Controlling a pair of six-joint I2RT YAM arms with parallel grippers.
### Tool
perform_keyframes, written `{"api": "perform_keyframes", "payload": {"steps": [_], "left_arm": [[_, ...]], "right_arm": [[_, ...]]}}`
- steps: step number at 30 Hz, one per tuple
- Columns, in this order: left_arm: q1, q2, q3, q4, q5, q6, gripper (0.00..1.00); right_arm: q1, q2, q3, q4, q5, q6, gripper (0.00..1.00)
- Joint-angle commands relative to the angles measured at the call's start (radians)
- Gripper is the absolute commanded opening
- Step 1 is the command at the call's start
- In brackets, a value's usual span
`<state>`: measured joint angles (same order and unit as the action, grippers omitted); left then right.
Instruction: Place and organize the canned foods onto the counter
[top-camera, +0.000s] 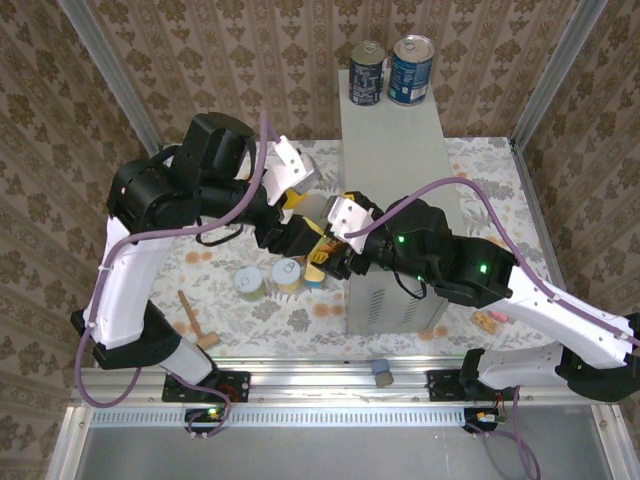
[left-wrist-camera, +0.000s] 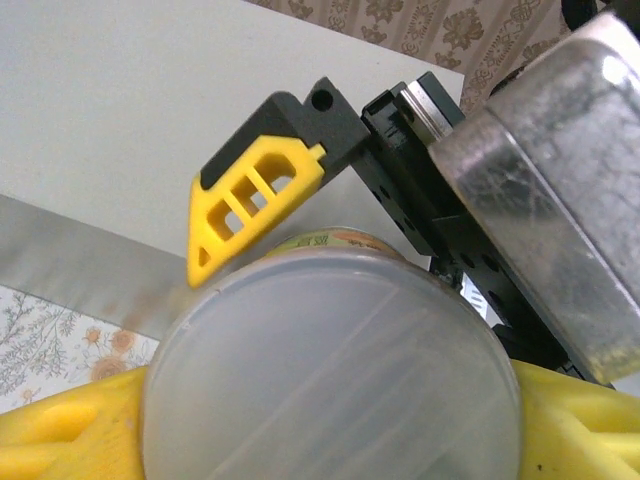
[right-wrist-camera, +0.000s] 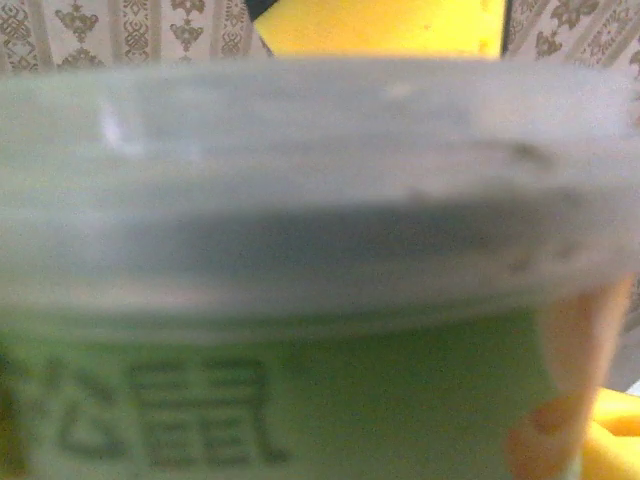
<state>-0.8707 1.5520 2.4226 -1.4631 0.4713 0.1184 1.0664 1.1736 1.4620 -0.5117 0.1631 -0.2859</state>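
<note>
The left gripper (left-wrist-camera: 330, 430) clamps a round, frosted-lidded can (left-wrist-camera: 330, 360); a slotted yellow finger (left-wrist-camera: 250, 205) of the right gripper (right-wrist-camera: 320, 430) touches its rim at eleven o'clock, hold unclear.

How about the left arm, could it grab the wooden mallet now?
Probably not yet: the left gripper is shut on a pale-lidded can. The wooden mallet itself lies uncovered on the table near that arm's base.

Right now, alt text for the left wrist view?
A pale-lidded can clamped between the yellow fingers of the left gripper at the bottom edge. A yellow fingertip from the other arm meets its far rim; the grey counter top lies behind.
</note>
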Motion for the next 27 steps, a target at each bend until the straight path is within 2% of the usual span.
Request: {"api": "perform_keyframes", "payload": {"steps": [1,4,9,12,13,14,20,27], "left_arm": [[-0.008,-0.038,0.021,0.043,0.042,0.023,0.46],[-0.009,-0.036,0.021,0.051,0.041,0.023,0.48],[-0.008,-0.046,-0.003,0.081,0.063,0.015,0.6],[-0.009,-0.07,-0.049,0.124,0.07,0.005,0.83],[-0.009,-0.084,-0.075,0.143,0.074,0.003,0.98],[-0.009,-0.1,-0.106,0.17,0.079,-0.001,1.0],[-0.007,-0.219,-0.334,0.377,0.116,-0.039,1.0],[-0.005,-0.264,-0.485,0.595,0.22,-0.117,1.0]], "right_arm": [[-0.002,-0.014,0.007,0.045,0.006,0.018,0.77],[-0.002,-0.023,0.003,0.043,0.001,0.032,0.71],[-0.023,-0.039,0.021,0.04,-0.037,0.124,0.66],[-0.034,-0.058,0.021,0.053,-0.052,0.187,0.63],[-0.034,-0.067,0.014,0.064,-0.055,0.201,0.63],[-0.034,-0.079,0.003,0.076,-0.056,0.214,0.63],[-0.034,-0.171,-0.094,0.188,-0.075,0.278,0.64],[-0.035,-0.257,-0.194,0.295,-0.16,0.289,0.64]]}}
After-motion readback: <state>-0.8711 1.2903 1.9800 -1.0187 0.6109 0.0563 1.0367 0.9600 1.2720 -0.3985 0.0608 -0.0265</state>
